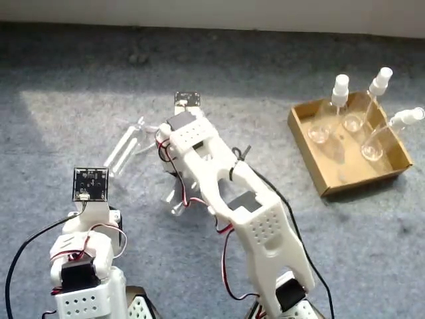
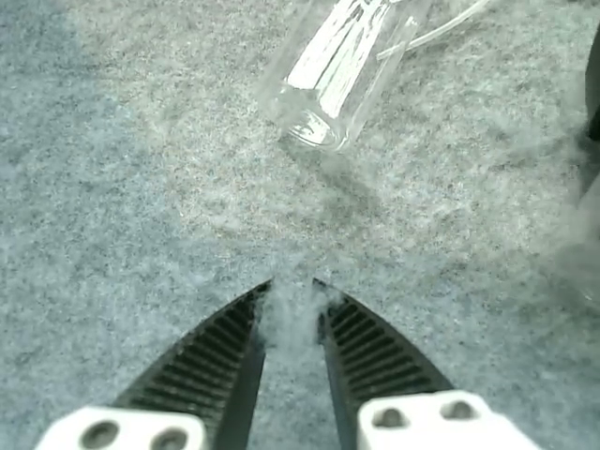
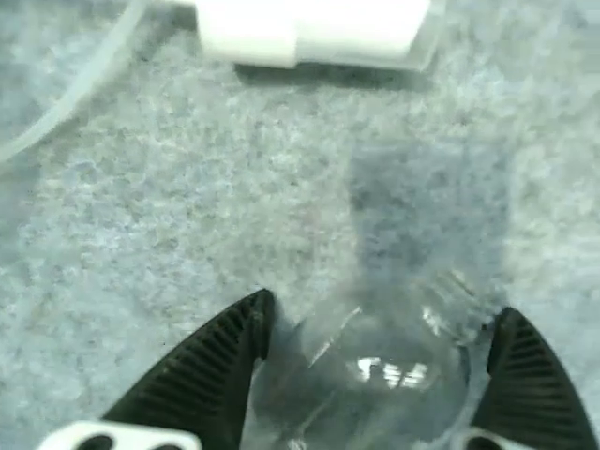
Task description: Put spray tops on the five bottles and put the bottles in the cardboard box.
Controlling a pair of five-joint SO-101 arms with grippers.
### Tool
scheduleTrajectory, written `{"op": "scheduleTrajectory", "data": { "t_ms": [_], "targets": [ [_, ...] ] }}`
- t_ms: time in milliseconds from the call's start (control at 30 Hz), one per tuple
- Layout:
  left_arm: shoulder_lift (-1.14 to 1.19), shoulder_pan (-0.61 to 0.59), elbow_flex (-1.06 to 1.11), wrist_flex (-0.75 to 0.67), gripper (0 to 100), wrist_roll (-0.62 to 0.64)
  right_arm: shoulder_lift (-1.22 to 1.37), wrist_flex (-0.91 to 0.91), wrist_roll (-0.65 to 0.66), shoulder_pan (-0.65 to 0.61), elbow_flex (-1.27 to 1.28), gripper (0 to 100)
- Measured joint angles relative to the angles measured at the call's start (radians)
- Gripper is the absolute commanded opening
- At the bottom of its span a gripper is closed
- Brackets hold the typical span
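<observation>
Bottles at the halfway mark: three capped ones [image 1: 335,106] stand or lean in the box [image 1: 365,179] off on the right arm's side, well apart from both arms. A fourth, the held bottle [image 3: 375,375], sits uncapped between the spread jaws of the right gripper [image 3: 384,309], which we read as clamped on its round body. A white top [image 3: 309,28] lies on the carpet [image 3: 187,187] just ahead, its tube [image 3: 66,103] bare. The left gripper [image 2: 292,286] hangs low, jaws all but closed on nothing, aimed at a loose bottle [image 2: 342,70] lying on its side nearby.

We see several ways for this to slip. The held bottle is clear, smooth and round, so the pressure of a top being pushed on could twist it in the jaws or pop it free. The thin tube looks floppy and may miss the narrow neck. The loose bottle, on its side, may roll off if nudged before the jaws part. The box is crowded with leaning bottles, and we judge a careless drop could knock them over.
</observation>
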Motion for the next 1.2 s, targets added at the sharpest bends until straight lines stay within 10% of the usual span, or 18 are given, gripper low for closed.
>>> {"op": "scheduleTrajectory", "data": {
  "t_ms": [300,600,933,1200],
  "targets": [
    [0.0,0.0,0.0,0.0,3,0.0,0.0,0.114,0.17,0.048,-0.002,8.8],
    [0.0,0.0,0.0,0.0,3,0.0,0.002,0.184,0.269,0.117,0.0,8.7],
    [0.0,0.0,0.0,0.0,3,0.0,0.0,0.301,0.769,0.222,0.002,8.8],
    [0.0,0.0,0.0,0.0,3,0.0,-0.006,0.27,0.818,0.273,0.002,8.8]
  ]
}}
